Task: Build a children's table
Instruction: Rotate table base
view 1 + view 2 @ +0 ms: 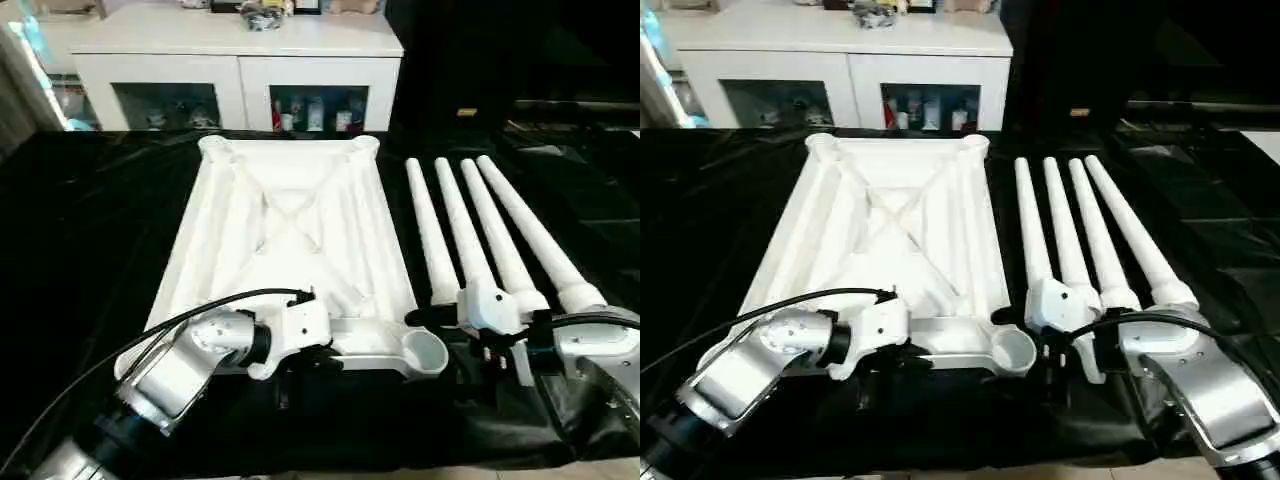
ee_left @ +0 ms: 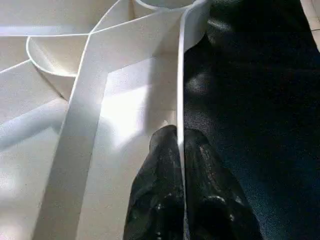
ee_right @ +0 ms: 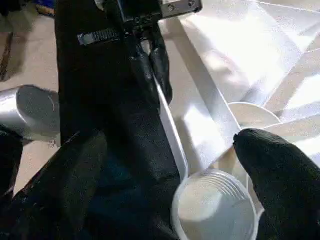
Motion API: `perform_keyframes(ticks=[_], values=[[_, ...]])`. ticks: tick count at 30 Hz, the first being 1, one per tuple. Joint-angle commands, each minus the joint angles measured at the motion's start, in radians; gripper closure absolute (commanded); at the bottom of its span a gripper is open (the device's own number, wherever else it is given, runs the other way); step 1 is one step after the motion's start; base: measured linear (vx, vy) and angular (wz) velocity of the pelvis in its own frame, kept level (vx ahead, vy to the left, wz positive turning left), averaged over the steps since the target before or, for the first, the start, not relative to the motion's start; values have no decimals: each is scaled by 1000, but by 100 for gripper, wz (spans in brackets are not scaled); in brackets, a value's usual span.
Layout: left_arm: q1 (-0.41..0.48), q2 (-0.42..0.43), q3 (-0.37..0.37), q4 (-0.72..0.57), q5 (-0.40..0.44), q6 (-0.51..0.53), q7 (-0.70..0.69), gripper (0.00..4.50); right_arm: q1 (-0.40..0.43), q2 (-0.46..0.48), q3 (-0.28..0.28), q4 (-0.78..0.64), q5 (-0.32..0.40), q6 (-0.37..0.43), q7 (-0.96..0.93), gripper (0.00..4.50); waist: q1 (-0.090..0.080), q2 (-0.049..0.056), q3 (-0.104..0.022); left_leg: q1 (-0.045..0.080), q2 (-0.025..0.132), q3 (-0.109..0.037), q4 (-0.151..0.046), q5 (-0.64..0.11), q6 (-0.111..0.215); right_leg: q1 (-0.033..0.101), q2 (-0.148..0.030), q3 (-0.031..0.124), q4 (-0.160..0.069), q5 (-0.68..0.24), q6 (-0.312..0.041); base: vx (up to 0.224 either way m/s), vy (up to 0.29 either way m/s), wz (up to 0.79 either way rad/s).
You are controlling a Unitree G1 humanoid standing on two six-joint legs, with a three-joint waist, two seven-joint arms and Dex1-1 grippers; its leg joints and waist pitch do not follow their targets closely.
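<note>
The white tabletop (image 1: 290, 230) lies upside down on the black-covered table (image 1: 90, 230), ribs facing up, with a round socket at each corner. To its right four white legs (image 1: 470, 235) lie side by side on the black sheet, thick ends toward the near edge, fanning slightly to the right at their near ends. The left gripper (image 2: 181, 165) is clenched on the thin rim along the near edge of the tabletop, one black finger on each side of the wall, toward the near right part of that edge. The right gripper (image 3: 170, 175) is spread wide just beside the near right corner socket (image 1: 425, 352), its black fingers standing either side of that socket without closing on it. Behind the table stands a white cabinet (image 1: 240, 70) with glass doors.
</note>
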Motion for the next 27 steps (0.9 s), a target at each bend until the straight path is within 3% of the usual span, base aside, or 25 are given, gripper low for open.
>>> perform_keyframes(ticks=[1,4,7,8,12,15,19,20,25,27], values=[[31,38,31,34,28,48,49,445,-16,1,1,10,-4,-6,-9,0,2,-13,-43,-6,66,-34,-92,-185,42,33,-93,51,-99,-217,-197,0,0,0],[74,72,82,6,27,81,82,445,-28,18,5,18,-6,-7,-25,0,-13,-16,-44,-10,64,-34,-90,-164,49,34,-91,51,-95,-189,-208,0,0,0],[100,99,127,-6,26,98,108,445,-40,31,3,29,-9,-11,-36,0,-25,-18,-42,-7,62,-32,-90,-183,49,30,-89,51,-99,-218,-208,0,0,0],[105,104,138,-8,25,104,114,445,-44,35,3,34,-11,-13,-40,0,-30,-18,-39,-12,61,-34,-93,-189,47,33,-88,48,-100,-240,-202,0,0,0],[125,114,167,-26,27,134,137,445,-58,48,2,55,-25,-24,-56,0,-32,-21,-37,-2,62,-32,-92,-211,37,25,-86,50,-106,-285,-192,0,0,0],[156,114,181,-64,28,164,162,445,-74,61,3,76,-34,-24,-74,0,-33,-20,-37,0,63,-30,-92,-200,37,22,-85,51,-104,-262,-205,0,0,0],[160,89,181,-62,33,116,194,445,-89,81,9,97,-55,-22,-111,0,-23,-20,-40,5,65,-26,-93,-183,44,21,-82,51,-100,-198,-219,0,0,0],[146,71,171,-43,46,43,207,445,-102,101,16,112,-77,-17,-145,0,-21,-22,-39,5,64,-27,-93,-182,45,20,-82,51,-101,-191,-221,0,0,0],[113,44,161,-16,68,-86,236,445,-131,144,31,145,-109,10,-212,0,-12,-23,-36,8,63,-26,-98,-222,25,17,-86,55,-111,-290,-180,0,0,0],[99,48,157,-2,90,-112,254,445,-149,174,27,168,-132,25,-270,0,-8,-22,-38,11,62,-24,-97,-215,15,14,-85,56,-110,-287,-177,0,0,0]])
